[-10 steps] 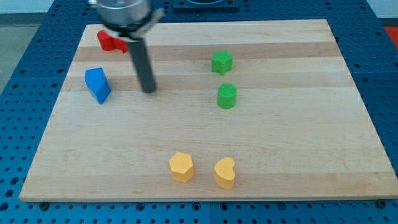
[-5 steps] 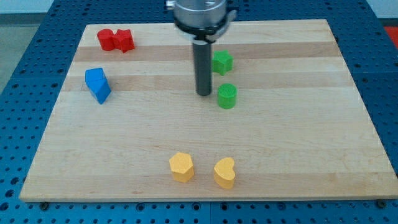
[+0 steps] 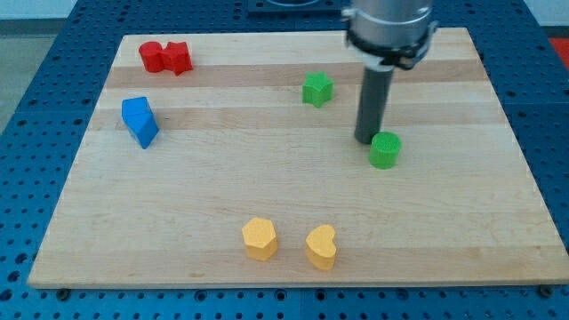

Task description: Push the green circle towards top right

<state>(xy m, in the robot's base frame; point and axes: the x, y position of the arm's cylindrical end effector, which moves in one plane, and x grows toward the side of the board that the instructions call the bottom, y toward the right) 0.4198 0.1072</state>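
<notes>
- Green circle [image 3: 385, 149] right of board centre, touching my tip [image 3: 365, 140] on its upper-left side.
- Rod upright, no claw on it, nothing grasped; tip pressed against the circle's edge at table height.
- Green star-like block [image 3: 316, 89] up and to the view's left, well apart from the circle.
- Two yellow blocks [image 3: 260, 238] [image 3: 322, 246] side by side near the view's bottom.
- Blue block [image 3: 140, 121] at the view's left; two red blocks [image 3: 165, 58] touching at the top left of the wooden board [image 3: 462, 222].
</notes>
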